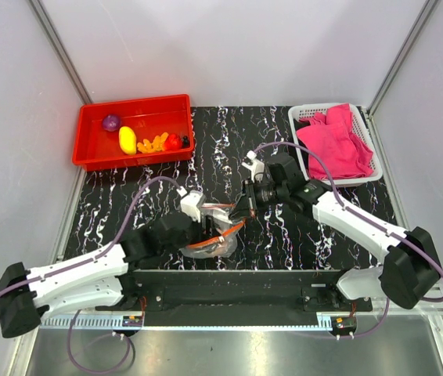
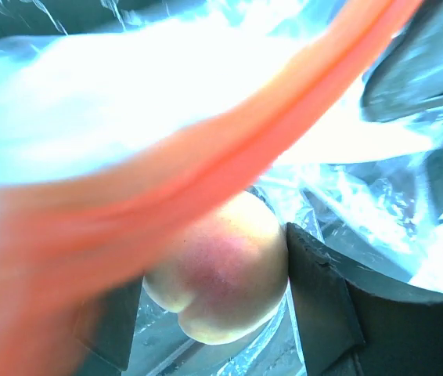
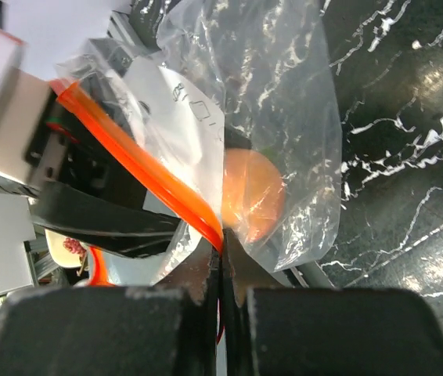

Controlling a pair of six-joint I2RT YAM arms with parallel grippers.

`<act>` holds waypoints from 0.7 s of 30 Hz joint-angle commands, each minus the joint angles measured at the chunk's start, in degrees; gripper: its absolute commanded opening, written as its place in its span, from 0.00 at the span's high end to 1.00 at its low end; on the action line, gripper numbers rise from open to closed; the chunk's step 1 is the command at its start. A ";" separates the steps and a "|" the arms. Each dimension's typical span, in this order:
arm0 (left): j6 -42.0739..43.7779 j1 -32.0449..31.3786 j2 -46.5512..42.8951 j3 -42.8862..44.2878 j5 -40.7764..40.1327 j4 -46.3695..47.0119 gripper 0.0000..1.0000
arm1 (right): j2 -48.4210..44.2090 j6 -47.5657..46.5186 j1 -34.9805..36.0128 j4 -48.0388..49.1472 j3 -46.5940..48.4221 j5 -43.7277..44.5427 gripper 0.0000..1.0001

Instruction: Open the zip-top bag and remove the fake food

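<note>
The clear zip-top bag (image 1: 215,239) is held up above the black marbled table between the arms, with its mouth held apart. My right gripper (image 3: 221,254) is shut on the orange-red zip strip (image 3: 143,164) at the bag's edge (image 3: 284,102). My left gripper (image 2: 214,290) reaches inside the bag, and its two fingers press on either side of an orange peach-like ball (image 2: 221,270) of fake food. The same ball (image 3: 253,196) shows through the plastic in the right wrist view. The zip strip (image 2: 206,164) crosses the left wrist view as a blurred band.
A red tray (image 1: 88,153) at the back left holds a purple piece (image 1: 111,122), a yellow fruit (image 1: 127,139), orange bits (image 1: 153,144) and a red piece (image 1: 173,141). A white basket (image 1: 304,113) at the back right holds a pink cloth (image 1: 335,141).
</note>
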 commanded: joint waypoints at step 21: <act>-2.27 0.01 13.66 3.45 -8.07 -4.12 0.25 | -5.71 2.23 0.01 1.11 -2.16 -0.21 1.00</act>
